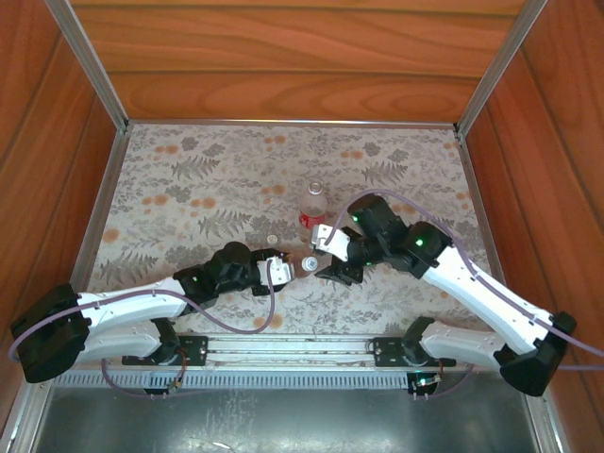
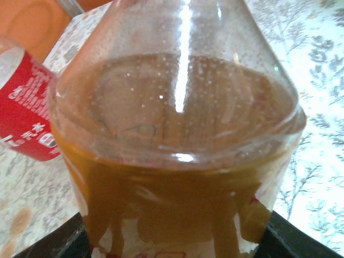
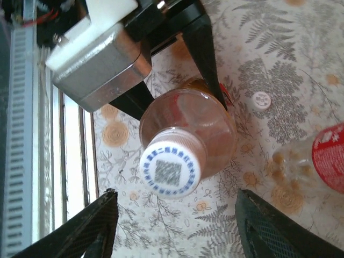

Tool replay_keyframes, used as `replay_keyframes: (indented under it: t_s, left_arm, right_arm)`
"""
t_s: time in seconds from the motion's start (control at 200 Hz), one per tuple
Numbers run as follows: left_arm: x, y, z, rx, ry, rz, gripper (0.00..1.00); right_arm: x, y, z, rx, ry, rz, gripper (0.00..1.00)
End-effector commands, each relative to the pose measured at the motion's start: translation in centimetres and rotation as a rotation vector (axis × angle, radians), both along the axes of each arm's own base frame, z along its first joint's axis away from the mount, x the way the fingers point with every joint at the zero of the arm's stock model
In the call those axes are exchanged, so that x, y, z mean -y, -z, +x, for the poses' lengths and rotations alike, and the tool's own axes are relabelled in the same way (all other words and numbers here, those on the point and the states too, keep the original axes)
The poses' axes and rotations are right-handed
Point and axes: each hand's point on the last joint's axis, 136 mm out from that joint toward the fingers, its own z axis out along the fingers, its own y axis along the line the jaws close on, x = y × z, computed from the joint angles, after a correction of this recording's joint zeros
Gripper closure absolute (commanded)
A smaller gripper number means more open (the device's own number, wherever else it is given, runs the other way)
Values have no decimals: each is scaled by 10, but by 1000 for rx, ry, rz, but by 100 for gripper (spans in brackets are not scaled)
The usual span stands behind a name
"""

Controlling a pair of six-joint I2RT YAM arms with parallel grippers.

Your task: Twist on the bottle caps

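The amber-brown bottle (image 3: 207,126) stands upright with a white bottle cap (image 3: 171,167) sitting on its neck. My left gripper (image 1: 283,267) is part open around this bottle's body (image 2: 177,134), and its dark fingers (image 3: 207,48) are on both sides. My right gripper (image 3: 177,228) hovers just beside the capped top with its jaws part open and closing on the cap. It sits to the right of the bottle (image 1: 309,265) in the top view. The clear bottle with the red label (image 1: 313,209) stands upright behind, uncapped. A second white cap (image 3: 262,100) lies loose on the cloth (image 1: 272,240).
The floral tablecloth (image 1: 189,189) covers the workspace, walled in by wooden panels (image 1: 283,57) at the back and sides. A metal rail (image 1: 283,347) runs along the near edge by the arm bases. The red-label bottle (image 2: 27,113) stands close behind the amber one.
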Motion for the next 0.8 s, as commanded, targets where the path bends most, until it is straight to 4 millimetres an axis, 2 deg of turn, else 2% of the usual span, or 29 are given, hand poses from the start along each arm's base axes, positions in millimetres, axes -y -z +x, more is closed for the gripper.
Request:
replay_keyframes:
  t_s: [0.0, 0.295, 0.46, 0.56, 0.705, 0.795]
  left_arm:
    - [4, -3, -12, -60, 65, -31, 43]
    - [5, 0, -9, -87, 60, -27, 43]
    - [6, 4, -6, -93, 50, -13, 43]
    - [5, 7, -3, -93, 31, 2, 43]
    - [2, 3, 12, -57, -39, 10, 43]
    - [-1, -3, 22, -18, -97, 11, 43]
  right_arm:
    - [-5, -7, -13, 56, -170, 4, 42]
    - [-19, 0, -18, 19, -229, 11, 52]
    - [-21, -2, -16, 21, -228, 13, 70]
    - [-20, -2, -20, 0, -227, 13, 75]
    - [-19, 2, -24, -82, -171, 4, 79]
    - [-20, 6, -19, -152, -46, 12, 84]
